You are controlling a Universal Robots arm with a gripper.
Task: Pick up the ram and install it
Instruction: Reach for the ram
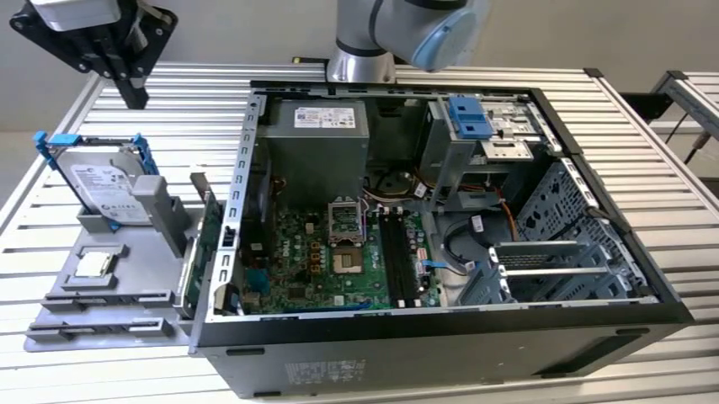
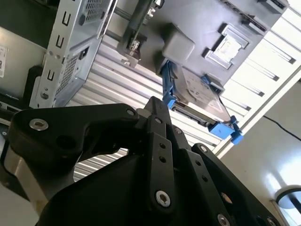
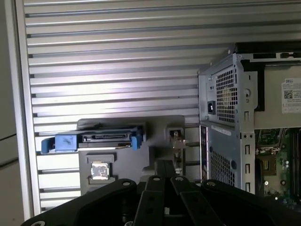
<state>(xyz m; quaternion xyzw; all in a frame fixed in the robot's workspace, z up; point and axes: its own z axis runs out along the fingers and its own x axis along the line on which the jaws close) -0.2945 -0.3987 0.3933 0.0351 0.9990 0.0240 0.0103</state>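
One closed pincer (image 1: 133, 99) hangs above hard drive (image 1: 104, 187).

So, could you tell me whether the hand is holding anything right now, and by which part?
Nothing is held. The hand hangs over the slatted table, fingers closed on nothing, above the hard drive and the tray.

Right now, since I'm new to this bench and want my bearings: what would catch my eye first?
The open computer case, green board bared, sits in the middle of the slatted table. At the exterior view's left a hard drive in a blue bracket stands in a grey holder, with the black claw hanging above it.
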